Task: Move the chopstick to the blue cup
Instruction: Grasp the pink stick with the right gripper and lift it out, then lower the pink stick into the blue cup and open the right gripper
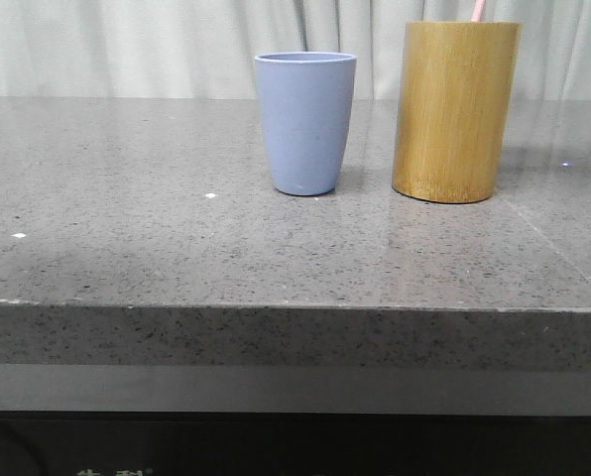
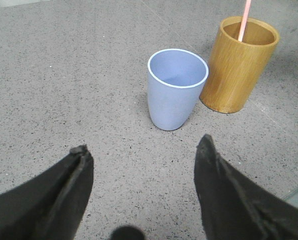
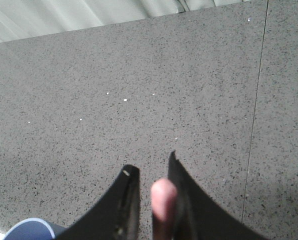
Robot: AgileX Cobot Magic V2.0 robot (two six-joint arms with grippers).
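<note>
The blue cup [image 1: 305, 124] stands upright and empty on the grey stone table, left of a tan bamboo cup [image 1: 454, 109]. One pale pink chopstick [image 1: 479, 10] sticks up out of the bamboo cup, and its top runs out of the front view. Neither gripper shows in the front view. My left gripper [image 2: 144, 147] is wide open and empty, above the table short of the blue cup [image 2: 174, 95]. My right gripper [image 3: 151, 170] has its jaws narrowly apart around the chopstick's top end [image 3: 164, 197]. The end lies against one finger, with a small gap to the other.
The bamboo cup [image 2: 236, 70] stands a clear gap to the right of the blue cup. The table's front edge [image 1: 295, 307] runs across the front view. A pale curtain hangs behind the table. A seam in the stone [image 3: 254, 125] runs past the right gripper. The blue cup's rim [image 3: 31, 229] shows beside the right fingers.
</note>
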